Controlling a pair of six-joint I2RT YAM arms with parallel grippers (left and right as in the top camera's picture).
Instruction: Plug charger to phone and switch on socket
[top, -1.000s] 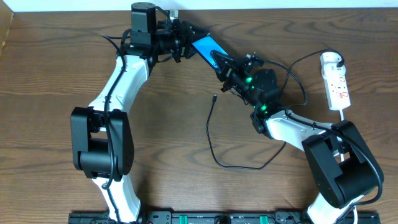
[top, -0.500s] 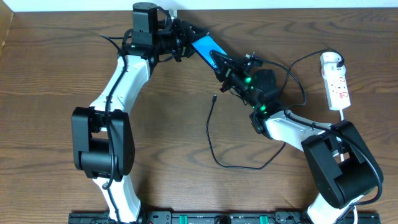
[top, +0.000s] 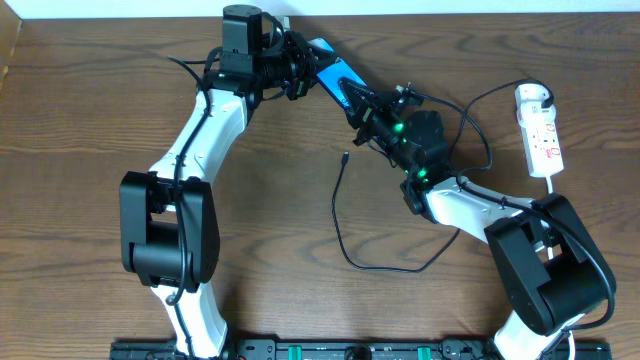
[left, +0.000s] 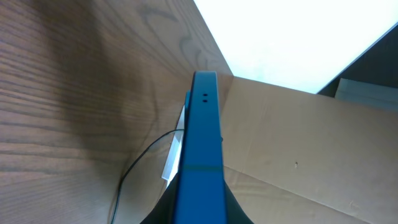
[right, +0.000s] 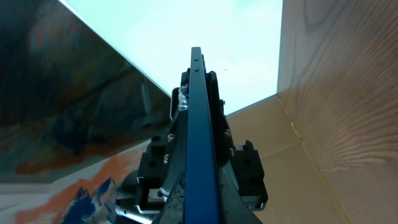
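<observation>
The phone (top: 330, 72), blue-screened with dark edges, is held in the air at the back of the table between both grippers. My left gripper (top: 302, 68) is shut on its far end and my right gripper (top: 358, 103) is shut on its near end. Each wrist view shows the phone edge-on, the left wrist view (left: 200, 149) and the right wrist view (right: 200, 137). The charger's black cable (top: 338, 215) lies loose on the table; its connector tip (top: 344, 156) is below the phone. The white socket strip (top: 541, 137) lies at the right with the white plug head (top: 531, 95) on its far end.
The table's back edge meets a white wall just behind the phone. A cardboard sheet (left: 311, 149) shows beyond the table in the left wrist view. The strip's white cord (top: 549, 190) runs toward my right arm's base.
My left gripper has shifted slightly right and closed on the phone, which has hardly moved. The right arm, cable and socket strip have hardly moved.
</observation>
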